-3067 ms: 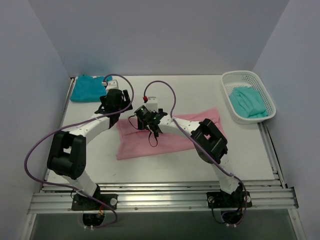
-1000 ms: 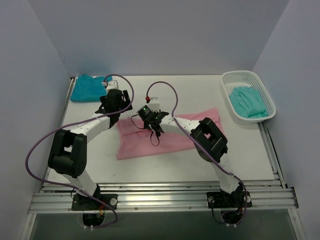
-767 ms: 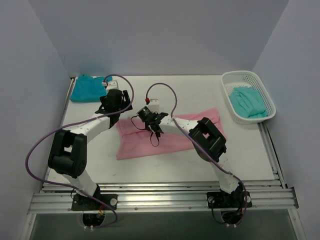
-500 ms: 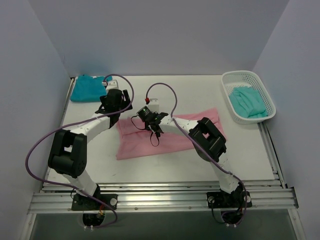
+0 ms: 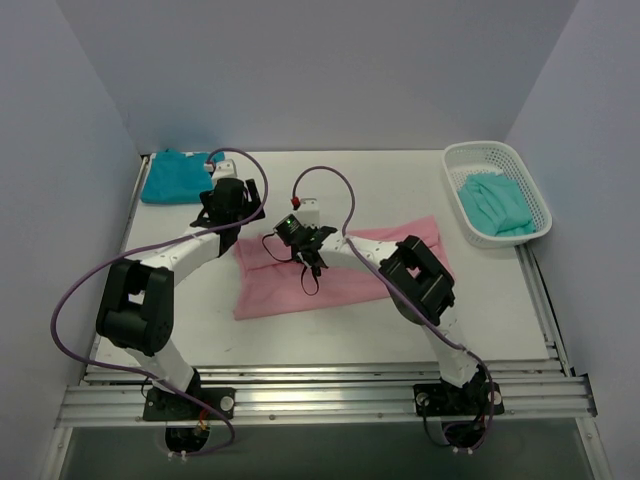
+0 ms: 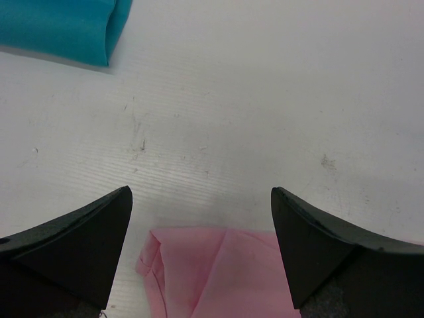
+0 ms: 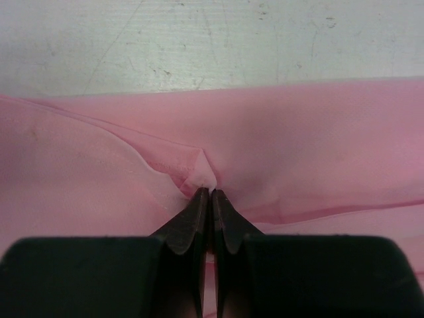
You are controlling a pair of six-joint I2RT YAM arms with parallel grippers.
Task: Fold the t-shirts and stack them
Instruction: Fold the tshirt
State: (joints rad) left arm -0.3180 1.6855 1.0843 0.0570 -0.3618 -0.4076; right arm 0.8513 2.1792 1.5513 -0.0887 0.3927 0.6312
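Observation:
A light pink t-shirt (image 5: 345,275) lies folded into a long band in the middle of the table. My right gripper (image 5: 299,244) is down on its far left part, shut on a small pinched peak of pink cloth (image 7: 202,173) just inside the far edge. In the right wrist view the gripper (image 7: 210,192) has its black jaws pressed together. My left gripper (image 5: 232,222) hovers open over the pink shirt's far left corner (image 6: 199,265), with nothing between its fingers (image 6: 79,232). A deep teal t-shirt (image 5: 180,177) lies folded at the far left. A mint-teal t-shirt (image 5: 495,203) sits in the basket.
A white mesh basket (image 5: 530,195) stands at the far right. The teal shirt's edge (image 6: 59,26) shows at the top left of the left wrist view. Purple cables loop above both wrists. Metal rails run along the near edge of the white table (image 5: 400,190).
My right gripper has come down onto the pink shirt and closed, pinching up a bit of cloth. The left arm has not moved.

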